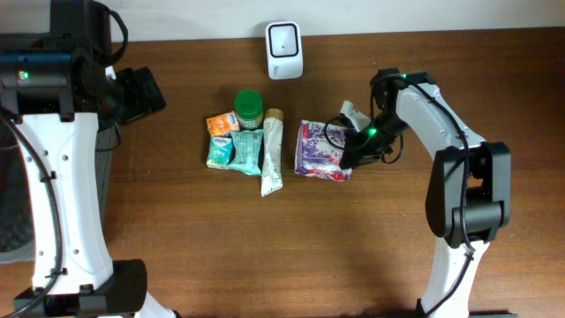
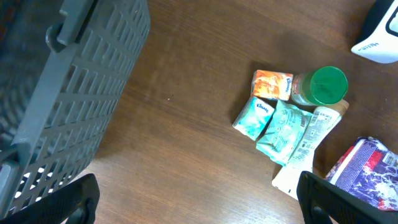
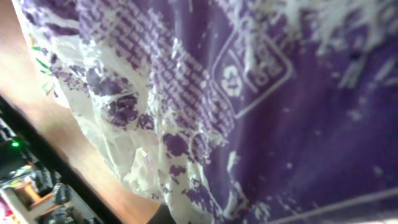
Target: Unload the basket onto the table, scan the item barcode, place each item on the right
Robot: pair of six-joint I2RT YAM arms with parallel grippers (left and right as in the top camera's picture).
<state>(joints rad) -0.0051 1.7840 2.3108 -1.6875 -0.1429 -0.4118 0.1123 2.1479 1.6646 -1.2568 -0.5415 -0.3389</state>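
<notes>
Overhead: the pack (image 1: 318,150) lies right of centre on the counter (image 1: 221,256), a crinkled purple bag with white patches. The right tool (image 1: 351,152) is pressed together, pinching its right edge. The scanner (image 1: 284,50) stands at upper centre, and the left tool (image 1: 141,91) sits at upper left, well apart.

Left wrist: the left tool (image 2: 199,208) is spread wide above bare counter. The pack (image 2: 367,171) shows at lower right and a grey basket (image 2: 68,93) at left.

Right wrist: the pack (image 3: 249,112) fills the frame, showing wrinkled glossy purple film with white print and a recycling mark.

Purple packet (image 3: 267,124) fills most of right wrist frame
</notes>
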